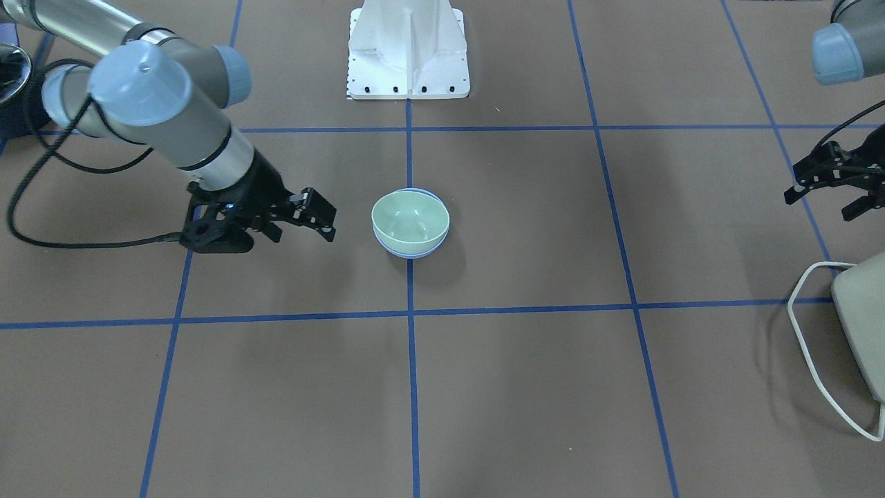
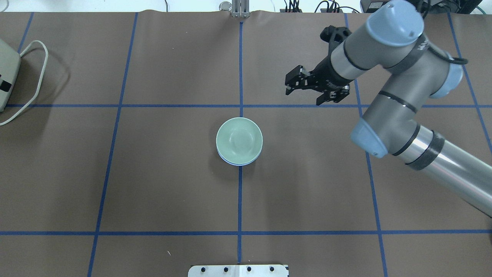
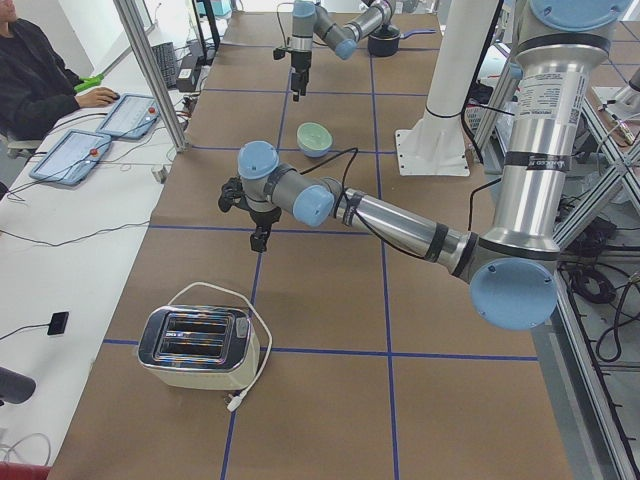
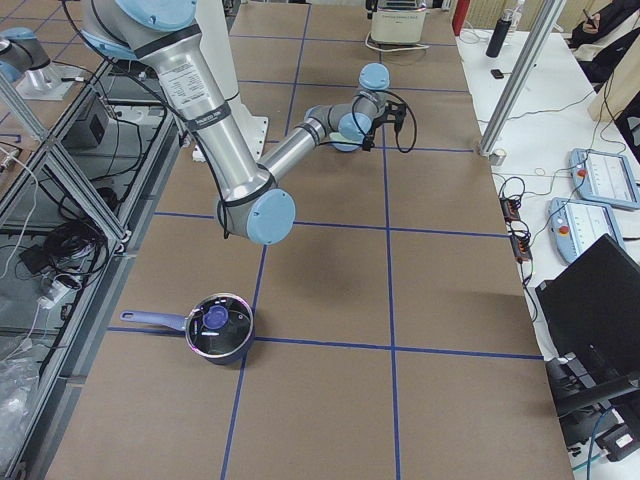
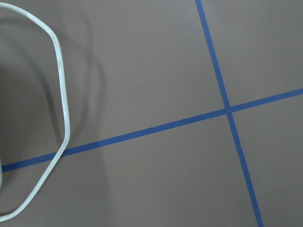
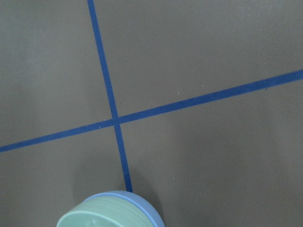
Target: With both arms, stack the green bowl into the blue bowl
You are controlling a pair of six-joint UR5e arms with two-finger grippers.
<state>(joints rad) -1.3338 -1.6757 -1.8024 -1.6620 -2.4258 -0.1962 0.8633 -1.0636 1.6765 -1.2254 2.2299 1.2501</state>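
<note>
Pale mint-green round plastic bowl [image 1: 409,216] sits upright inside periwinkle-blue round plastic bowl [image 1: 417,254], frame centre.
Mouths face up. Right gripper [image 1: 304,228] near, to their left; left gripper [image 1: 819,206] at right edge; the 2 have jaws spread, empty.

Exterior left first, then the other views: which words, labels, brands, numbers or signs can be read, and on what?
No text can be read in any view.
Left arm: dark print on its upright silver tube, too small to read.
Right arm: similar print on its silver tube, too small to read.
Green bowl, blue bowl, toaster: no lettering visible.
</note>
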